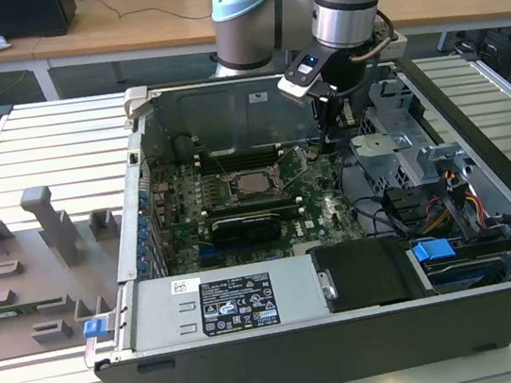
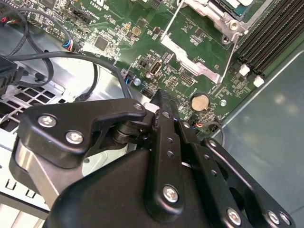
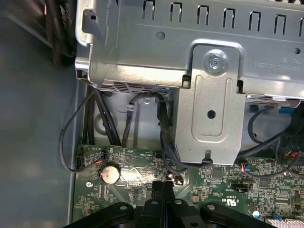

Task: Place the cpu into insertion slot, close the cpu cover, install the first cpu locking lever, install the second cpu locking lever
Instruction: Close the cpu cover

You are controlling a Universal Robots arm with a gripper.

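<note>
The cpu [image 1: 255, 182] lies flat in its socket in the middle of the green motherboard [image 1: 239, 208], its silver top showing. The silver cpu cover [image 2: 195, 53] frames the socket, and thin wire levers [image 2: 230, 53] run beside it. Whether the cover is locked down I cannot tell. My gripper [image 1: 329, 136] hangs inside the case toward the exterior view's right of the socket, over the board's edge. In both wrist views the black fingers [image 2: 163, 102] [image 3: 162, 187] are pressed together with nothing between them, just above the board near a coin battery [image 2: 200, 101].
A metal drive cage [image 3: 209, 95] with black cables [image 3: 97, 123] stands close beside the gripper. The case's back wall [image 1: 225, 110] rises behind it. A long black card [image 1: 252, 221] and the power supply [image 1: 223, 301] lie nearer the front. Grey fixtures [image 1: 29, 271] sit outside the case.
</note>
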